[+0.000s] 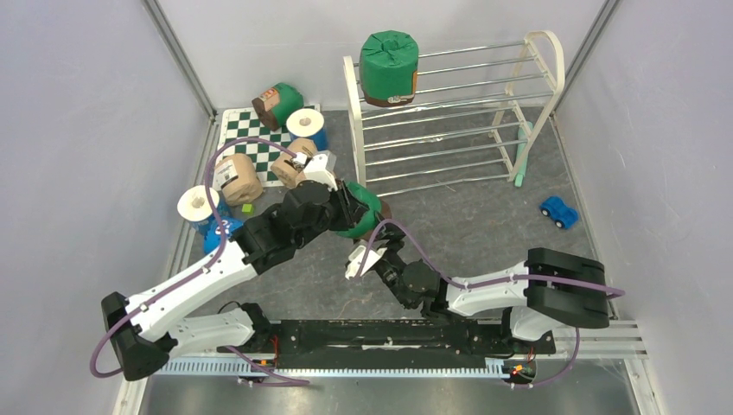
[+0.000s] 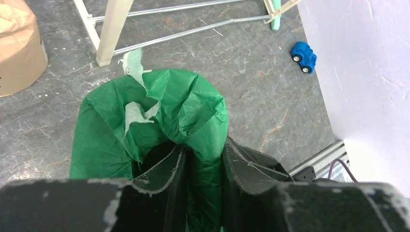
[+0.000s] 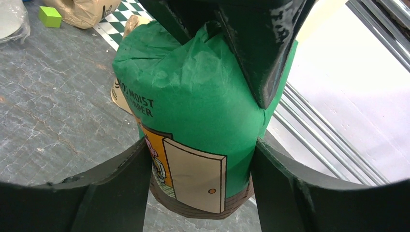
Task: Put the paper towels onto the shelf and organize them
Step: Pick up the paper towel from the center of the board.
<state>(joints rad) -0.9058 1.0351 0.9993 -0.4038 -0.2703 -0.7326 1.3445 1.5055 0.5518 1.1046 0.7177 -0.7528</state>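
A green-wrapped paper towel roll (image 1: 370, 218) is held up off the floor, in front of the shelf (image 1: 449, 138). My left gripper (image 1: 350, 206) grips it from above. One finger (image 2: 167, 174) sits in the core hole and the other outside, pinching the wrap (image 2: 145, 116). My right gripper (image 3: 199, 150) comes in low from the near side, its fingers pressed against both flanks of the roll (image 3: 193, 106). Another green roll (image 1: 389, 67) stands on the shelf's top tier at the left.
On and beside the chessboard mat (image 1: 246, 130) at the left lie a green roll (image 1: 278, 105), a white and blue roll (image 1: 305, 125), two tan rolls (image 1: 238, 177) and a white roll (image 1: 199, 206). A blue toy car (image 1: 559, 211) sits right of the shelf. Walls enclose both sides.
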